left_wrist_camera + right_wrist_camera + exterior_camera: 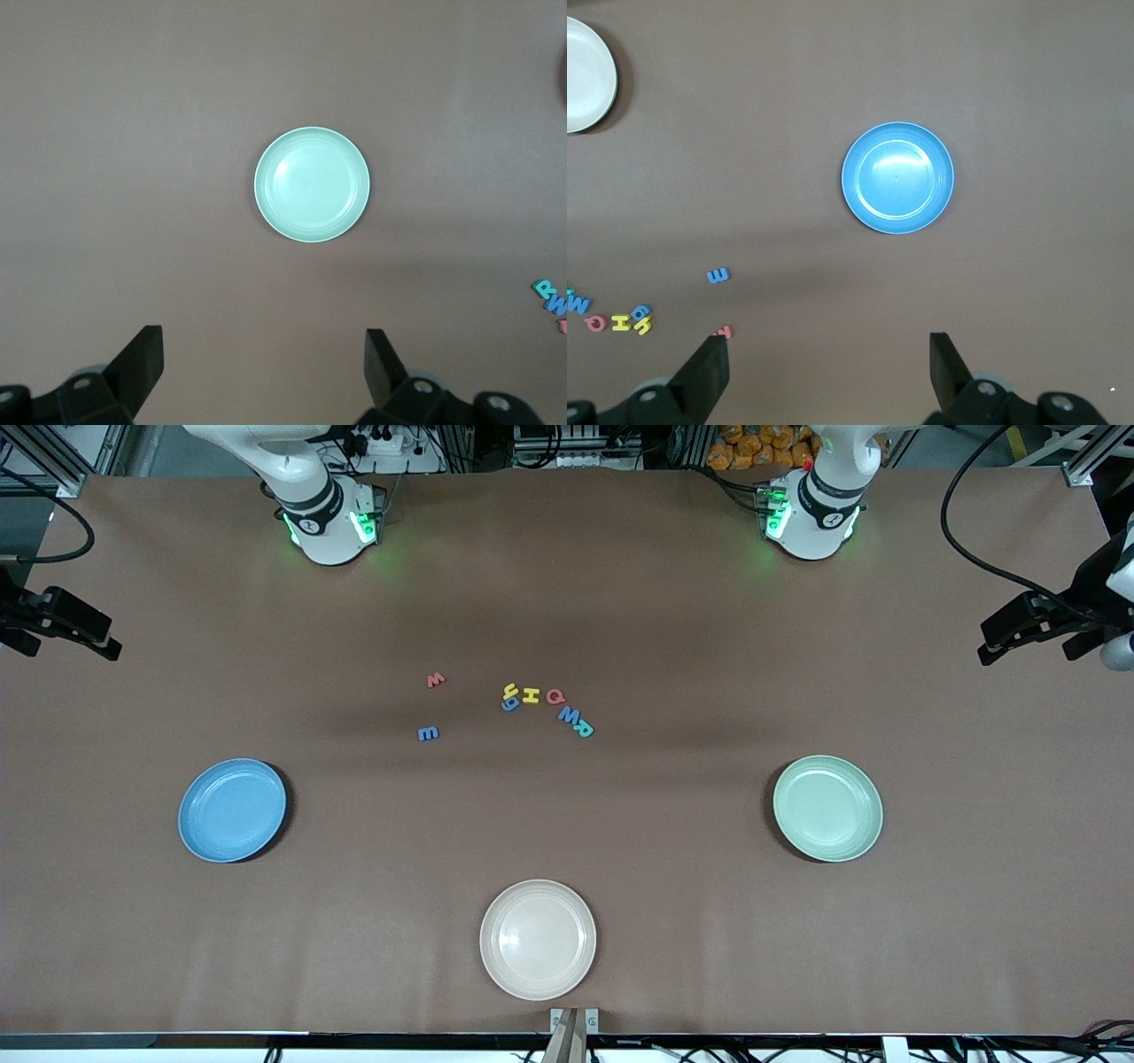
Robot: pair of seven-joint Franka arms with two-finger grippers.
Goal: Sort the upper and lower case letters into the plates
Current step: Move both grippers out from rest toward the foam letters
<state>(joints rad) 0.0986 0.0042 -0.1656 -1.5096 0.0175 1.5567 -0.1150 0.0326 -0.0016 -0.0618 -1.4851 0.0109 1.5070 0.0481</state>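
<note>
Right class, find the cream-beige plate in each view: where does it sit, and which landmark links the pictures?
Front view: cream-beige plate at the table edge nearest the camera, midway between both arms' ends.
Left wrist view: out of view, only its shadow at the frame edge.
Right wrist view: cut off in a corner.
Shared landmark: the scattered letters, seen in all three.

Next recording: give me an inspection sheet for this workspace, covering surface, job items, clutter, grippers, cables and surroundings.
Surface: brown table cover, flat.
Letters: eight foam letters loose mid-table, none on a plate; two lie apart toward the right arm's end.
Plates: light blue plate and mint green plate, both bare.
Clutter: cream plate, nearest the front camera.
Grippers: left gripper open over the mint plate's end; right gripper open over the blue plate's end; both waiting.
Cables: black cable over the table's corner by the left arm.
Surroundings: aluminium frame, orange items past the table's edge.
</note>
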